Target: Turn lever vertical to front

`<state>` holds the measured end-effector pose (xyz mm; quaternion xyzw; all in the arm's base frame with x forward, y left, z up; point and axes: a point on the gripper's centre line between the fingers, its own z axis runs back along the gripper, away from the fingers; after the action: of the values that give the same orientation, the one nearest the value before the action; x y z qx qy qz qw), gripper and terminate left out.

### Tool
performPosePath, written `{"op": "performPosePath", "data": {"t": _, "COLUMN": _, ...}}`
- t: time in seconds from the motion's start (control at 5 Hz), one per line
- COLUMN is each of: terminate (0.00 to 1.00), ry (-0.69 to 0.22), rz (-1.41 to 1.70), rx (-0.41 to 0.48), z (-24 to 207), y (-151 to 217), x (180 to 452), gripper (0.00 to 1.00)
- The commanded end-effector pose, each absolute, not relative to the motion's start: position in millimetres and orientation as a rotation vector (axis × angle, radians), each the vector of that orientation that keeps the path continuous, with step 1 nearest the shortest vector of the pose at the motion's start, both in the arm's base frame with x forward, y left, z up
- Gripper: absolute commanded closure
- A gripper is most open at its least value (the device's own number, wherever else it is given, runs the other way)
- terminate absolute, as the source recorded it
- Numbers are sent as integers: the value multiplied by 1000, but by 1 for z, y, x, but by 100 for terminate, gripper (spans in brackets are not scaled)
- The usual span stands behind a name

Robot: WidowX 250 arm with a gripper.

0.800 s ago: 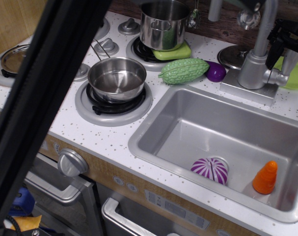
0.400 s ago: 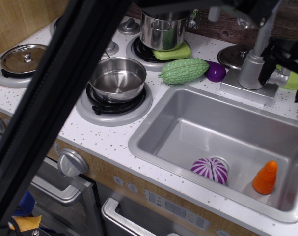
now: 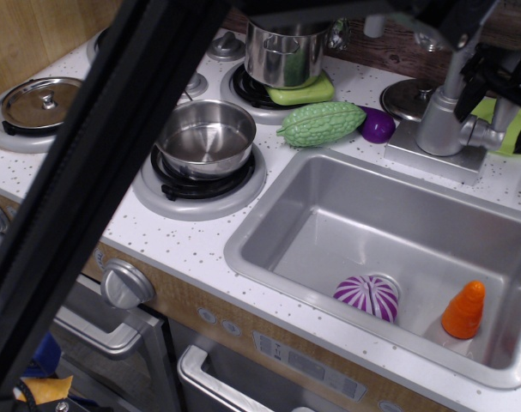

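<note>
The sink point(image 3: 329, 223) fills the counter's front right, holding a striped ball point(image 3: 367, 296) and an orange cone point(image 3: 464, 310). At the back right edge the faucet point(image 3: 440, 116) carries the lever point(image 3: 486, 135), sticking out rightward. The black gripper point(image 3: 505, 90) hangs just over it; whether its claw is apart or together I cannot tell.

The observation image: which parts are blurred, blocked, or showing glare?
Observation image: a dark out-of-focus arm crosses the left side, hiding some stove; bright reflections on the steel pots; the gripper by the lever is dark, with little detail.
</note>
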<state>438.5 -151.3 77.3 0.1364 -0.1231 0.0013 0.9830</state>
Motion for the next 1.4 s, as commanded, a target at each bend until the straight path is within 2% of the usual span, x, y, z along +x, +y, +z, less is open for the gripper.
{"op": "performPosePath", "data": {"t": 0.0, "terminate": 0, "ry": -342, "rz": 11, "rx": 237, "z": 116, "y": -154, "x": 454, "gripper": 0}}
{"op": "performPosePath", "data": {"t": 0.8, "terminate": 0, "ry": -381, "rz": -32, "rx": 229, "z": 114, "y": -142, "x": 481, "gripper": 0}}
{"op": "performPosePath", "data": {"t": 1.0, "terminate": 0, "ry": -365, "rz": 0, "rx": 206, "z": 111, "y": -145, "x": 479, "gripper": 100}}
{"op": "performPosePath", "data": {"t": 1.2, "terminate": 0, "ry": -356, "rz": 41, "rx": 207, "z": 112, "y": -153, "x": 466, "gripper": 100}}
